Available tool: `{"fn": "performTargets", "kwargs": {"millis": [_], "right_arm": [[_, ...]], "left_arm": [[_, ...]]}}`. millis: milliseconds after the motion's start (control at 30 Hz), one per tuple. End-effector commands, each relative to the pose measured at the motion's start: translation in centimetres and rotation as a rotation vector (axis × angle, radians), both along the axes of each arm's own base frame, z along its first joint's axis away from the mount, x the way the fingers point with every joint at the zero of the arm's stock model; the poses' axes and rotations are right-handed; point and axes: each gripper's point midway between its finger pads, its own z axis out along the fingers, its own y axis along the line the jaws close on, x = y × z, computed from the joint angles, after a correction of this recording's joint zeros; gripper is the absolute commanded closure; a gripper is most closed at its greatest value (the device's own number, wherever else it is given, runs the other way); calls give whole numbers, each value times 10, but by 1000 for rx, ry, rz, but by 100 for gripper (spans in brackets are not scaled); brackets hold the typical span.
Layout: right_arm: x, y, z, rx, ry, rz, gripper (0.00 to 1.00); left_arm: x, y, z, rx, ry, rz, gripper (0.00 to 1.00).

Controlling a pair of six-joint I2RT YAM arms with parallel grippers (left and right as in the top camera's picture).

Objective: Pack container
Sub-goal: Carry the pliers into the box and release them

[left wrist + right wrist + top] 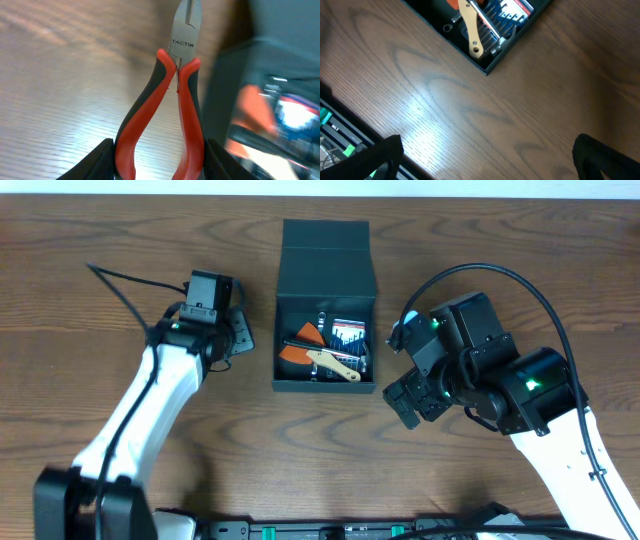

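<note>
Apparently left tool (159, 167) clamps curved red-handled pliers (150, 100); right tool (495, 160) gapes above woodgrain table (470, 100).

Both arms have white tubular links and chunky black joint housings, the left arm (150, 405) with a thin black cable (118, 282), the right arm (575, 455) with a looping black cable (520, 280), small green lights (530, 385) and a matte black right pincer (487, 157).

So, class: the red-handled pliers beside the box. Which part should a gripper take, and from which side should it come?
Take the pliers by the two red handles, coming from the handle end with one finger outside each, as the left gripper does. The handles bow outwards there, offering broad flanks to squeeze; the metal head is narrow and tapered.
</note>
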Motion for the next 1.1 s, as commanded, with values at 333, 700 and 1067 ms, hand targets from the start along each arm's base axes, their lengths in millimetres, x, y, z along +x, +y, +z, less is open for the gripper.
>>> {"fn": "performTargets", "kwargs": {"millis": [333,700,1067], "right_arm": [[1,-2,2,7,-1,-23,1],[1,-2,2,7,-1,-23,1],[1,-2,2,7,-1,-23,1]], "left_arm": [[-20,-116,38,-118,-88,-264,94],[-17,-123,-12,-56,18,-271,83],[-20,-120,7,-49,-27,-303,1]]}}
